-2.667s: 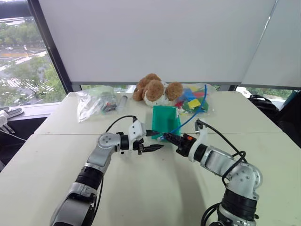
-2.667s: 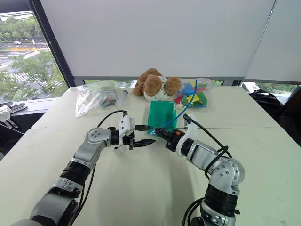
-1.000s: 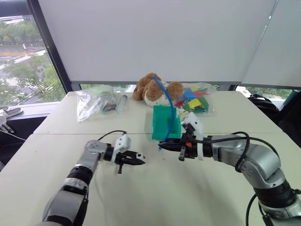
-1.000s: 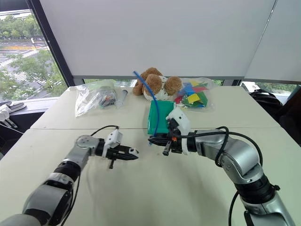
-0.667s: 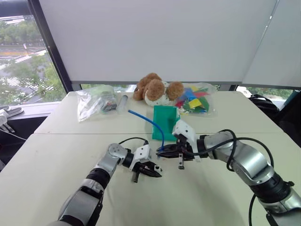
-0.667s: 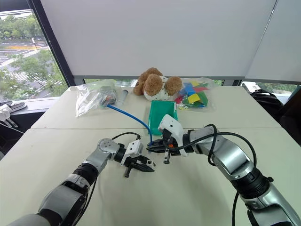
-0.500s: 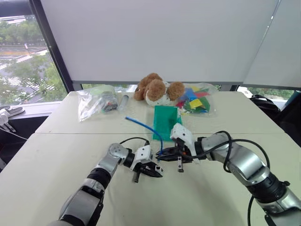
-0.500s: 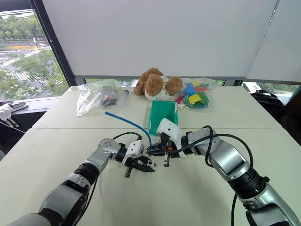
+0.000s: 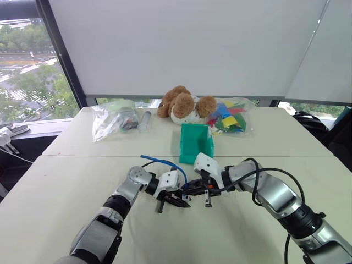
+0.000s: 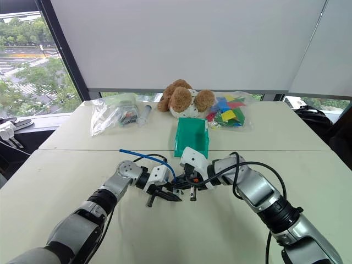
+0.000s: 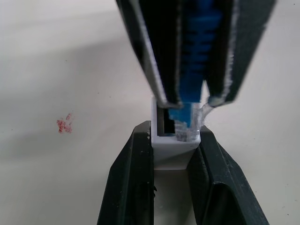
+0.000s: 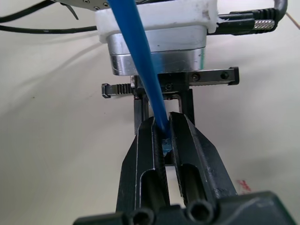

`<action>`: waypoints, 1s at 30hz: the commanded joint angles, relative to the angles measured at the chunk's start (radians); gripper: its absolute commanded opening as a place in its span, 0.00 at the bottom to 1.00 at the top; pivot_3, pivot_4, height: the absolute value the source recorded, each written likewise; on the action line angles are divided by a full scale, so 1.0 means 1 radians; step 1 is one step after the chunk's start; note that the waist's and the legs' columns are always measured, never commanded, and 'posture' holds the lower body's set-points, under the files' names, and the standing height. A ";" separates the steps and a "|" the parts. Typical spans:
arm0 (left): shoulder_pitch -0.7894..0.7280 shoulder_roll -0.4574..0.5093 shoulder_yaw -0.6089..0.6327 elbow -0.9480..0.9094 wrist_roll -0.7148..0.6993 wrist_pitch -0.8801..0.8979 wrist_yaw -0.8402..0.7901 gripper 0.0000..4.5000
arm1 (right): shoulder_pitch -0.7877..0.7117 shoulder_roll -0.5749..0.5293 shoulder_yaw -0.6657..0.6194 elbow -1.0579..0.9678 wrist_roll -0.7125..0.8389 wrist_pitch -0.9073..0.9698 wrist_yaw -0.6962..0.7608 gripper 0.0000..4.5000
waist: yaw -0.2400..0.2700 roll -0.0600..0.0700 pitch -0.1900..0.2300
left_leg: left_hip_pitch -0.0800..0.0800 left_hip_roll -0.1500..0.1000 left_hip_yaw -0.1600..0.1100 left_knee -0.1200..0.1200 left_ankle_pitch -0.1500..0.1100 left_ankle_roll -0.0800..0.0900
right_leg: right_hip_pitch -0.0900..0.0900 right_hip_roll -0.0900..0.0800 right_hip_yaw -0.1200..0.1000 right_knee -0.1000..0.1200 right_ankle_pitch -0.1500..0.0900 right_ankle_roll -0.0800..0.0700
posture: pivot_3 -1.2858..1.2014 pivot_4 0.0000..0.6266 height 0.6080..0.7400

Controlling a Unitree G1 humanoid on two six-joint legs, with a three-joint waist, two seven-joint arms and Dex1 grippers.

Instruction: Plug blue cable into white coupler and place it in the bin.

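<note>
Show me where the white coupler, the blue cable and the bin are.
white coupler [image 11: 174, 146], left wrist view, front rim.
blue cable [image 10: 144, 155], right eye view, free stretch.
bin [image 9: 196, 144], left eye view, inner wall.

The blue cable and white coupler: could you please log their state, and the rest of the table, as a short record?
left hand: shut on the white coupler
right hand: shut on the blue cable at its plug
mating: plug tip at the coupler's opening; fully seated cannot be told
bin: behind the hands, nothing visible inside
others: plush dog, two clear bags
</note>
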 commanded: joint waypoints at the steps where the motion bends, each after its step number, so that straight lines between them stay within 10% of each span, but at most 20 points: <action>1: -0.001 -0.006 -0.021 0.010 0.025 -0.001 0.004 0.08 | 0.007 0.002 0.004 0.013 -0.033 -0.020 0.013 0.00 | 0.000 0.000 0.000 | 0.000 0.000 0.000 0.000 0.000 0.000 | 0.000 0.000 0.000 0.000 0.000 0.000 | 0.52 0.24 1.00; 30: -0.003 -0.014 -0.023 0.018 0.035 -0.012 0.019 0.08 | -0.036 0.003 0.043 0.064 -0.110 -0.014 0.115 0.00 | 0.017 0.000 -0.001 | 0.001 0.000 0.000 0.001 0.000 0.000 | 0.001 0.000 0.000 0.000 0.000 0.000 | 0.52 0.24 1.00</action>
